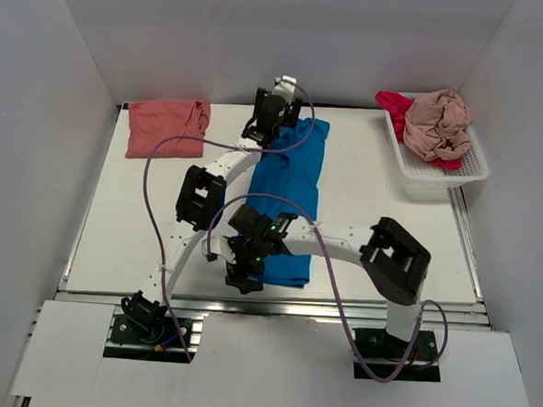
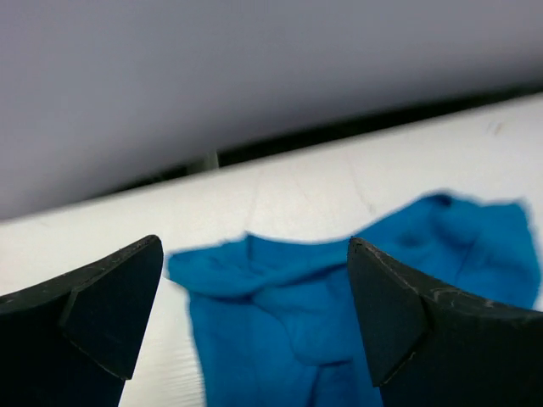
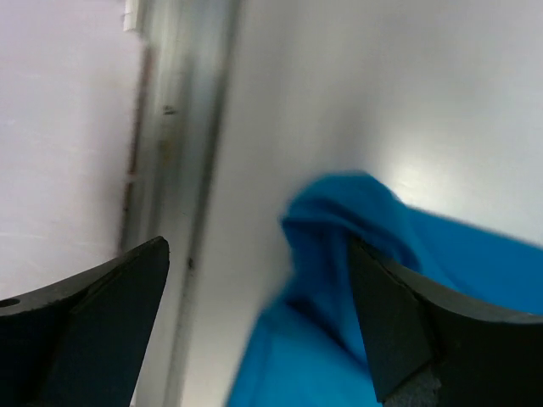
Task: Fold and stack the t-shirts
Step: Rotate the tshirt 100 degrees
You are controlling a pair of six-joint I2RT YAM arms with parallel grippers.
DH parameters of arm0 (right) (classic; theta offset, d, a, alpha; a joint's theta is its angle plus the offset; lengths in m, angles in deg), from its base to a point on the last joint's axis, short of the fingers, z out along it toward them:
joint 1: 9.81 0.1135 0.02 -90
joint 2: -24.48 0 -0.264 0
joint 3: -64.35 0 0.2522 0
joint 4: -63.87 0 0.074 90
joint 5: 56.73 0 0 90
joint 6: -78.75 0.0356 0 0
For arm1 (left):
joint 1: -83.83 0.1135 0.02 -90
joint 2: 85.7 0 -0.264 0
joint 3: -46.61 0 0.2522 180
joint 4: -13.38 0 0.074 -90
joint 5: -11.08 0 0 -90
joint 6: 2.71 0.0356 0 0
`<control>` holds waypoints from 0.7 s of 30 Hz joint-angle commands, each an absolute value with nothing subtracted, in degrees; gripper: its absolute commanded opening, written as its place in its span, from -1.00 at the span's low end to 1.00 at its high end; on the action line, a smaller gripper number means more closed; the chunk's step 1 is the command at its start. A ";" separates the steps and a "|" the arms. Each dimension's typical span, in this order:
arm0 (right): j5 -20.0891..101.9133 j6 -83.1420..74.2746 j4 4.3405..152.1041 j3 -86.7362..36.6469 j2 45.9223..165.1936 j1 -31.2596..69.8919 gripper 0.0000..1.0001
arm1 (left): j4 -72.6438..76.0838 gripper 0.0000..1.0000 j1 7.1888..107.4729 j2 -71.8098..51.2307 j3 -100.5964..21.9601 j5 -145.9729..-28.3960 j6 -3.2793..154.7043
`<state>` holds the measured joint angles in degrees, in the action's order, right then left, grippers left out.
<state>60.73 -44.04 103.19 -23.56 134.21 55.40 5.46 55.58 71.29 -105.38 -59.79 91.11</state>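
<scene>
Over the worktop (image 1: pixel 381 229), the left tool (image 2: pixel 254 297) and right tool (image 3: pixel 259 305) hover with jaws apart and empty, at the far and near ends of the blue t-shirt (image 1: pixel 291 182), a long soft strip that looks half-folded. At the far left lies the salmon t-shirt (image 1: pixel 167 126), folded flat. The crumpled beige-pink t-shirt (image 1: pixel 438 121) and magenta t-shirt (image 1: pixel 393 105) wait in the slotted basket (image 1: pixel 439 172).

Basket (image 1: pixel 435 172) blocks far-right corner; salmon t-shirt (image 1: pixel 168 126) far-left

Basket: white slotted plastic basket (image 1: pixel 439 171), at the table's far right corner.
Table: flat white tabletop (image 1: pixel 383 196).
Walls: plain white panels (image 1: pixel 263 37) enclosing three sides.
Rail: metal strip (image 1: pixel 339 310) along the near edge.
</scene>
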 commanded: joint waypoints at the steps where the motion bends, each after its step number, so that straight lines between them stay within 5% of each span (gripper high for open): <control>1: 47.89 -39.39 100.66 -27.19 126.18 55.05 0.79 | 3.94 0.96 56.40 53.28 -104.62 -56.43 92.57; 6: 33.54 -38.75 92.15 -15.65 110.99 51.90 0.79 | -5.82 0.96 62.46 34.43 -90.94 -60.69 85.99; 8: 30.91 -40.07 85.64 -9.64 104.15 47.16 0.79 | -5.93 0.96 66.05 26.93 -74.06 -65.10 84.75; 15: 42.13 -39.80 86.59 4.61 96.47 29.84 0.79 | -0.11 0.96 67.39 -2.53 -27.58 -78.64 92.73; 21: 45.23 -42.72 84.65 11.92 92.58 29.56 0.79 | -7.06 0.96 67.48 -9.58 -16.82 -91.31 96.52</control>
